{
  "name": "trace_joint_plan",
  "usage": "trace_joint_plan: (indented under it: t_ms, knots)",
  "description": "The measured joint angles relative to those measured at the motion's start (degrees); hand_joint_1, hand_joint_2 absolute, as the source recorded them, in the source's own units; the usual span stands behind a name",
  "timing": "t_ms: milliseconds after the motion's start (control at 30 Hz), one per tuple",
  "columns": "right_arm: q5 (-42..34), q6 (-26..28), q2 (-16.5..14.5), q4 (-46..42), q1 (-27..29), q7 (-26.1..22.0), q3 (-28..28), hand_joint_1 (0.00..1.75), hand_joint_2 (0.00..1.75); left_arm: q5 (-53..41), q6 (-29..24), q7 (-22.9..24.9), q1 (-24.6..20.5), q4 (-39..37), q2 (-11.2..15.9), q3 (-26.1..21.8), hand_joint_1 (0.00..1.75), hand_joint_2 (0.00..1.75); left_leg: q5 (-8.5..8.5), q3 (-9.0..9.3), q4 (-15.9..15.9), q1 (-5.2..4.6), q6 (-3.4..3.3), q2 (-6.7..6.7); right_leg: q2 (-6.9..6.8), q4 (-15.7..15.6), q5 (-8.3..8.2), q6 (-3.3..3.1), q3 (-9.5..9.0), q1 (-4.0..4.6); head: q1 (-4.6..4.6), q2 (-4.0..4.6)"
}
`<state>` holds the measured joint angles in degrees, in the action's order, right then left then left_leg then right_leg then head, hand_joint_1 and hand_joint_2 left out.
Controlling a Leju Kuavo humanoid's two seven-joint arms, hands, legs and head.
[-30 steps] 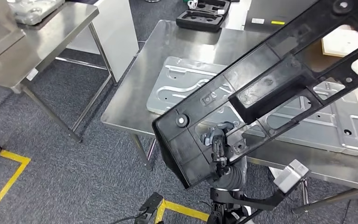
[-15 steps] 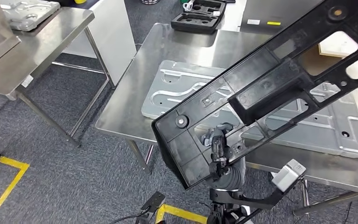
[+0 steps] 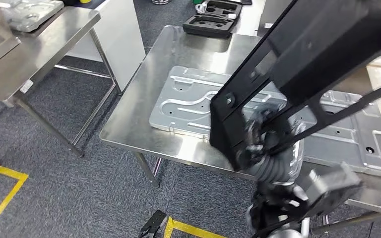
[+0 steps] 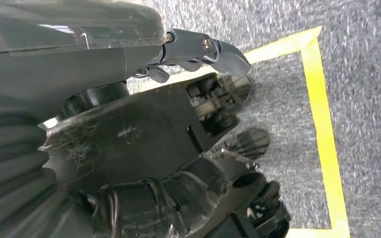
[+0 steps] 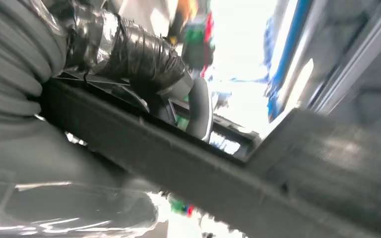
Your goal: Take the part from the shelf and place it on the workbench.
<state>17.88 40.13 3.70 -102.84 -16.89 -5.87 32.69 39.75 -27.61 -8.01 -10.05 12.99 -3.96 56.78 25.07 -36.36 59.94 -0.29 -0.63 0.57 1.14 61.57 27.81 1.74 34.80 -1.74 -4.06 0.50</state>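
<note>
the long black plastic part (image 3: 297, 64), stiff, light and unwieldy, hangs tilted above the workbench (image 3: 144, 114), gripped at its lower end by the right hand (image 3: 258, 144), apparently closed on a rib; the left hand's (image 4: 198, 49) grip i cannot tell.

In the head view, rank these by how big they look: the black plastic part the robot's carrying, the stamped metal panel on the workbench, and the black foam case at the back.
1. black part, though it is nearest the camera, so unsure against the panel
2. metal panel, partly hidden
3. foam case, clearly smallest
</note>
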Motion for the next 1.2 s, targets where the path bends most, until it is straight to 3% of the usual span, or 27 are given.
trace_joint_plan:
  t_ms: [100,167,233,267,300,333,400,433,500,600,667,733,767,800,867,900,967,1033,1100,1167,1200]
  knots:
    - [6.01,0.00,3.66,-1.82,-3.80,7.77,-1.72,1.75,1.75,1.10,-0.15,-1.11,1.07,-0.05,0.19,-0.56,0.00,1.75,0.69,-0.52,0.91,0.17,0.46,-0.10,0.06,-0.02,-0.32,-0.93,0.06,-0.03,-0.25,-0.01]
    - [9.31,0.00,6.22,-3.03,-6.34,11.13,-2.30,1.75,1.75,1.48,-0.21,-1.61,1.51,-0.05,0.20,-0.97,0.00,1.75,3.50,-2.68,5.67,0.32,0.79,-0.21,-0.07,-0.09,-0.42,-1.28,0.02,-0.08,-0.42,0.00]
    - [11.65,0.00,8.84,-4.34,-8.21,13.28,-2.73,1.75,1.75,1.62,-0.28,-1.86,1.91,-0.07,0.21,-1.42,0.00,1.75,6.76,-6.13,13.27,0.36,0.84,-0.23,-0.27,-0.09,-0.39,-1.45,0.01,0.08,-0.50,-0.01]
    - [12.37,-0.01,10.01,-4.94,-8.73,14.20,-2.86,1.75,1.75,1.62,-0.36,-1.86,2.08,-0.07,0.22,-1.56,0.00,1.75,7.32,-7.26,15.71,0.35,0.71,-0.22,-0.33,-0.09,-0.36,-1.50,-0.02,0.20,-0.50,-0.01]
    - [12.99,-0.10,11.11,-5.56,-9.08,15.35,-2.96,1.75,1.75,1.58,-0.49,-1.78,2.20,-0.08,0.23,-1.60,0.00,1.75,6.76,-7.38,15.98,0.31,0.45,-0.22,-0.33,-0.09,-0.32,-1.55,-0.08,0.30,-0.50,-0.01]
    - [13.56,-0.46,12.25,-6.14,-9.39,16.82,-3.14,1.75,1.75,1.54,-0.68,-1.55,2.27,-0.08,0.26,-1.62,0.00,1.75,5.24,-6.43,14.04,0.23,0.09,-0.21,-0.29,-0.10,-0.28,-1.59,-0.16,0.37,-0.50,-0.02]
    - [13.95,-2.45,15.10,-7.05,-10.17,21.10,-4.07,1.75,1.75,1.41,-1.19,-0.52,2.33,-0.08,0.33,-1.65,0.00,1.75,1.74,-2.66,6.56,-0.12,-0.72,-0.19,-0.20,-0.16,-0.19,-1.60,-0.34,0.41,-0.48,-0.01]
    - [13.17,-4.08,16.94,-7.22,-10.53,23.70,-4.84,1.75,1.75,1.35,-1.42,0.14,2.41,-0.09,0.35,-1.67,0.00,1.75,0.86,-0.98,3.23,-0.36,-0.99,-0.19,-0.17,-0.24,-0.17,-1.49,-0.37,0.41,-0.48,-0.01]
    - [8.53,-7.44,21.47,-6.81,-10.79,28.30,-7.11,1.75,1.75,1.62,-1.52,1.18,2.77,-0.13,0.40,-1.74,0.00,1.75,0.75,0.63,0.10,-0.84,-1.27,-0.11,-0.18,-0.76,-0.35,-0.96,-0.41,0.30,-0.47,0.00]
    - [0.04,-9.49,27.69,-4.97,-10.20,30.35,-11.24,1.75,1.75,2.66,-1.27,1.74,3.57,-0.22,0.49,-1.82,0.00,1.75,0.04,1.30,-1.63,-0.74,-1.78,-0.01,-0.29,-1.27,-0.30,0.05,-0.56,0.17,-0.46,-0.01]
    - [-2.09,-9.62,30.83,-3.99,-9.77,30.01,-13.33,1.75,1.75,2.92,-1.20,1.85,3.77,-0.26,0.47,-1.85,0.00,1.75,-0.58,1.76,-2.75,-0.48,-2.26,-0.04,-0.40,2.09,1.83,0.36,1.07,0.30,-0.33,-0.01]
    - [-2.36,-9.64,33.29,-3.29,-9.56,29.94,-14.91,1.75,1.75,3.08,-1.11,1.99,3.84,-0.28,0.42,-1.91,0.00,1.75,-0.65,1.81,-2.89,-0.59,-2.57,-0.06,-0.46,8.88,4.86,0.52,4.47,0.45,-0.23,0.00]
    - [-2.23,-9.64,34.05,-3.05,-9.45,30.14,-15.49,1.75,1.75,3.19,-1.05,2.10,3.88,-0.28,0.39,-1.96,0.00,1.75,-0.61,1.81,-2.85,-0.62,-2.67,-0.07,-0.47,11.77,5.75,0.62,5.99,0.48,-0.25,0.00]
    - [-2.04,-9.64,34.71,-2.75,-9.22,30.55,-16.05,1.75,1.75,3.30,-0.93,2.23,3.91,-0.29,0.38,-2.10,0.00,1.75,-0.52,1.83,-2.74,-0.63,-2.71,-0.08,-0.49,13.13,5.64,0.73,6.89,0.45,-0.24,0.00]
    - [-1.70,-9.66,35.70,-2.32,-8.79,31.63,-16.81,1.75,1.75,3.47,-0.67,2.40,3.91,-0.29,0.32,-2.43,0.00,1.75,-0.22,1.83,-2.35,-0.57,-2.68,-0.09,-0.58,10.16,2.84,0.92,5.93,0.28,-0.25,0.00]
    - [-1.49,-9.80,36.42,-2.15,-8.56,32.42,-17.28,1.75,1.75,3.57,-0.55,2.42,3.92,-0.29,0.28,-2.58,0.00,1.75,0.06,1.80,-1.95,-0.52,-2.54,-0.08,-0.67,6.39,0.73,1.04,4.32,0.14,-0.24,0.00]
    - [-0.60,-10.86,38.23,-1.89,-8.06,33.98,-18.62,1.75,1.75,3.84,-0.45,2.35,4.00,-0.32,0.21,-2.71,0.00,1.75,0.71,1.52,-0.99,-0.67,-2.04,0.07,-0.70,0.45,-1.44,0.91,1.49,0.13,-0.24,-0.01]
    - [2.81,-14.38,40.87,-1.49,-6.90,35.05,-20.83,1.75,1.75,4.25,-0.46,2.33,4.13,-0.37,0.19,-2.95,0.00,1.75,1.02,1.21,-0.48,-0.86,-1.56,0.24,-0.60,-0.95,-1.43,0.32,0.77,0.35,-0.26,-0.02]
    - [9.48,-21.36,43.81,-1.11,-5.12,35.28,-23.04,1.75,1.75,4.83,-0.51,2.29,4.26,-0.39,0.13,-3.32,0.00,1.75,1.19,1.11,-0.28,-0.80,-1.25,0.29,-0.57,-1.06,-1.59,-0.36,0.74,0.28,-0.27,-0.01]
    - [16.89,-30.22,46.26,-0.92,-2.49,35.29,-25.69,1.75,1.75,5.47,-0.52,2.11,4.30,-0.40,-0.02,-3.68,0.00,1.75,2.92,0.27,1.98,-0.68,-0.75,0.07,-0.59,-1.28,-1.70,-0.83,0.50,0.14,-0.49,0.00]
    - [19.94,-34.07,47.11,-0.89,-0.70,35.30,-27.66,1.75,1.75,5.75,-0.52,2.04,4.29,-0.40,-0.13,-3.87,0.00,1.75,4.51,-0.79,4.55,-0.58,-0.47,-0.08,-0.64,-1.35,-1.69,-0.96,0.37,0.15,-0.61,0.00]
